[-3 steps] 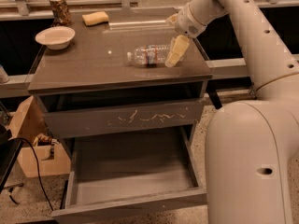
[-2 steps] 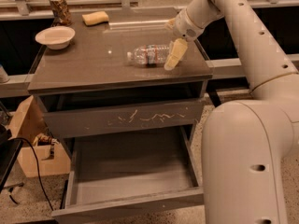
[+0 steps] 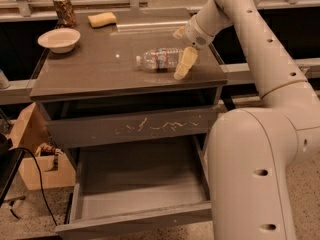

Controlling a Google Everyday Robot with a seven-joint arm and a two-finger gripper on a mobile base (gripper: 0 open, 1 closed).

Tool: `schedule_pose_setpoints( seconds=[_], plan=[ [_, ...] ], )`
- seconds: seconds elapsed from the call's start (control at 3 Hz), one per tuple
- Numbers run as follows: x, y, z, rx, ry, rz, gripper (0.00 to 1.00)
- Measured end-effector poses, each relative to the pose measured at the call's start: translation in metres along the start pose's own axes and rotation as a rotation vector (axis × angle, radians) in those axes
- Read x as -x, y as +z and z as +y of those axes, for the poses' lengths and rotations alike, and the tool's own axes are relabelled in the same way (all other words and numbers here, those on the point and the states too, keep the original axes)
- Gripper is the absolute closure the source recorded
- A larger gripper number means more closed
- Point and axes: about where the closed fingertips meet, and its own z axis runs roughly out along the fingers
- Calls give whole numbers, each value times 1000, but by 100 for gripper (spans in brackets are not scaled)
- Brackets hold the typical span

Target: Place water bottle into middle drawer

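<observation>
The water bottle (image 3: 159, 59) lies on its side on the grey cabinet top (image 3: 100, 69), white cap pointing left. My gripper (image 3: 181, 49) is open at the bottle's right end. Its near fingertip (image 3: 183, 65) is down by the bottle's base and the far one (image 3: 178, 33) is behind it. I cannot tell whether they touch the bottle. The middle drawer (image 3: 135, 223) is pulled out wide below, and its grey inside holds nothing. The drawer with pale scratch marks (image 3: 135, 126) above it is partly open.
A white bowl (image 3: 59, 39), a patterned can (image 3: 65, 10) and a yellow sponge (image 3: 102, 19) sit at the back left of the top. A cardboard box (image 3: 30, 149) and a black cable are on the floor at left. My base (image 3: 255, 174) stands right of the open drawer.
My gripper has moved a little left and lower, closer to the bottle's right end. The bottle and the drawers have not moved.
</observation>
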Motion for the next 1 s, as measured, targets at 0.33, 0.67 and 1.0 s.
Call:
schedule_pose_setpoints(
  seconds=[0.33, 0.67, 1.0],
  plan=[
    [-3, 6, -1, 13, 5, -2, 26],
    [-3, 6, -1, 13, 5, -2, 50],
    [-3, 6, -1, 13, 5, -2, 72]
  ],
)
